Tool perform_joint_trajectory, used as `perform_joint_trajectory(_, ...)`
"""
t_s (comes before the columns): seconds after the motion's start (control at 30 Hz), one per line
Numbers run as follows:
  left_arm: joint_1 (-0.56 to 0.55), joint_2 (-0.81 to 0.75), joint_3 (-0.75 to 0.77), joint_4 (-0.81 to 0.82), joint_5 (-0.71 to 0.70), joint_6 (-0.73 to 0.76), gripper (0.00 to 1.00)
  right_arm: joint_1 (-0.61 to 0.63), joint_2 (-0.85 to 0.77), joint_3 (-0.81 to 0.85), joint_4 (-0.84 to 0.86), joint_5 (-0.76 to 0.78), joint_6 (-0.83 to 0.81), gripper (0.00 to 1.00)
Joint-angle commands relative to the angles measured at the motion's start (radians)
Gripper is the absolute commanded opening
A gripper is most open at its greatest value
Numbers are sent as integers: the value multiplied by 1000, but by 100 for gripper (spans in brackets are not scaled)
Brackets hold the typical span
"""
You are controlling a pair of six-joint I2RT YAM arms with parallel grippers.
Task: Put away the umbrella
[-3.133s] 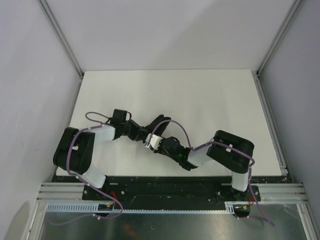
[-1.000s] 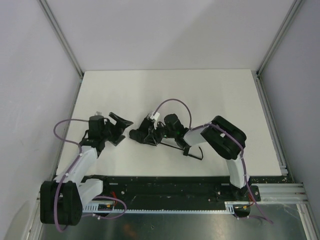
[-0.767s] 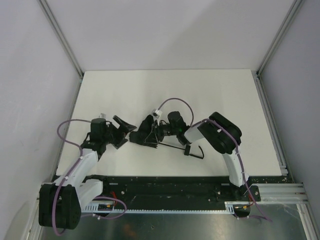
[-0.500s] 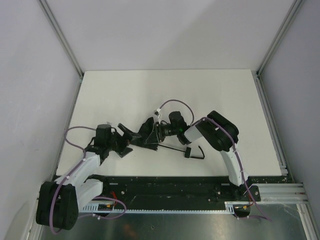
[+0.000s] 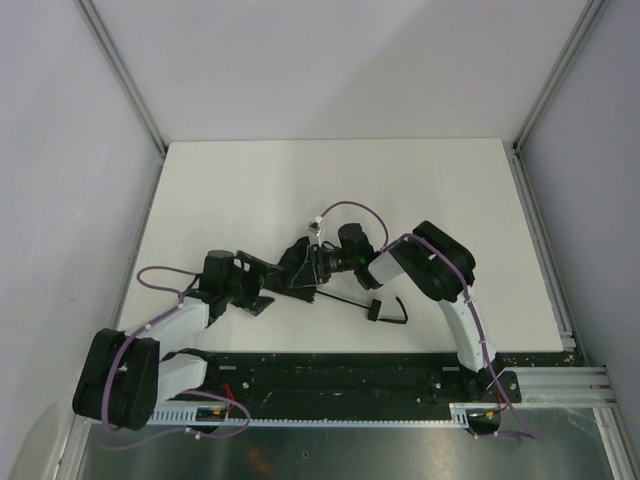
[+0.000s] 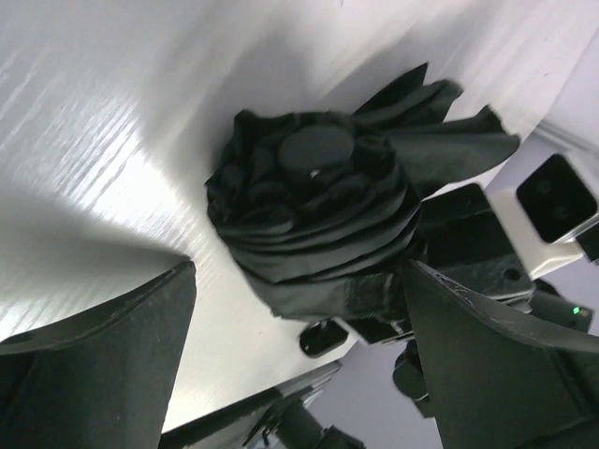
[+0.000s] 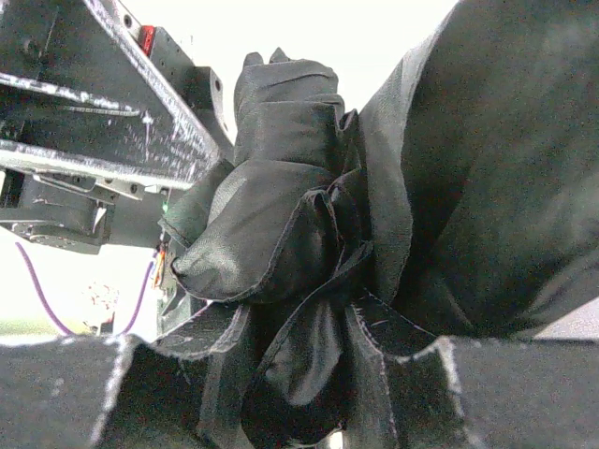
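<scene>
Three pale walls (image 5: 330,70) enclose the white table (image 5: 330,190) and umbrella (image 6: 309,224).

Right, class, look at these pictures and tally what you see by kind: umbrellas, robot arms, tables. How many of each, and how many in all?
Umbrellas: 1, the black folded umbrella
Robot arms: 2, the left arm and the right arm
Tables: 1, the white table
Total: 4
</scene>
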Motion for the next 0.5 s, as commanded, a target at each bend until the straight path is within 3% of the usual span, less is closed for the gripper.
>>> perform_joint_trajectory(0.0, -16, 61, -8, 147, -125, -38, 94, 17, 97, -57, -276, 39, -33, 0)
perform_joint_trajectory(0.27, -28, 225, 3, 182, -195, 20, 80, 16, 90, -46, -274, 19, -47, 0)
perform_joint_trajectory(0.47, -28, 330, 45, 187, -211, 115, 52, 24, 80, -35, -306, 1, -92, 0)
